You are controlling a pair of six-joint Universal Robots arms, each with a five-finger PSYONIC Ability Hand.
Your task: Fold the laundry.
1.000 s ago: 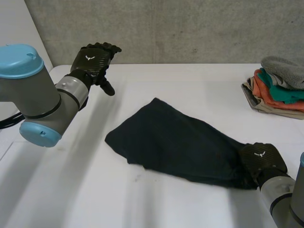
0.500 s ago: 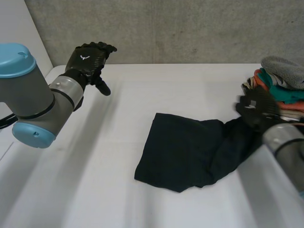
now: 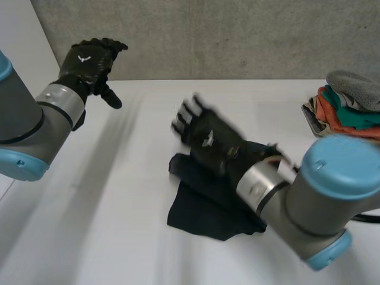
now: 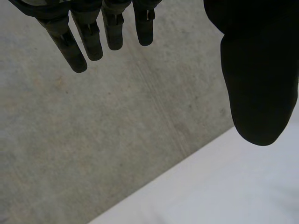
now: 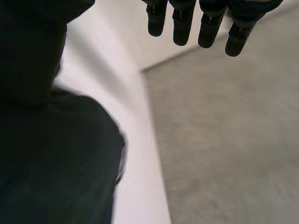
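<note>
Dark blue cloth point(image 3: 199, 211) lies near the middle of the white table point(image 3: 119, 231), and it looks doubled over on itself, with uneven borders. I judge that one fold is made and the shape is not yet tidy. The right hand point(image 3: 208, 135) is above the far part of the cloth; its fingers point(image 5: 182, 23) are straight and spread, and they hold nothing. The left hand point(image 3: 89, 59) is raised over the far left corner of the table, well apart from the cloth, with relaxed fingers point(image 4: 93, 37) and the thumb apart from them, also holding nothing. For the next move, I think the right hand must draw back to the right, off the cloth, and the left hand must come in to hold the other side, so that the borders meet straight. On the left of the cloth and on the near side the table is bare, which gives good room for spreading and for the left arm to travel. A pile of folded clothes point(image 3: 350, 107) sits at the right border of the table, well apart from the cloth, so a wide swing of the right arm should stay away from it.
</note>
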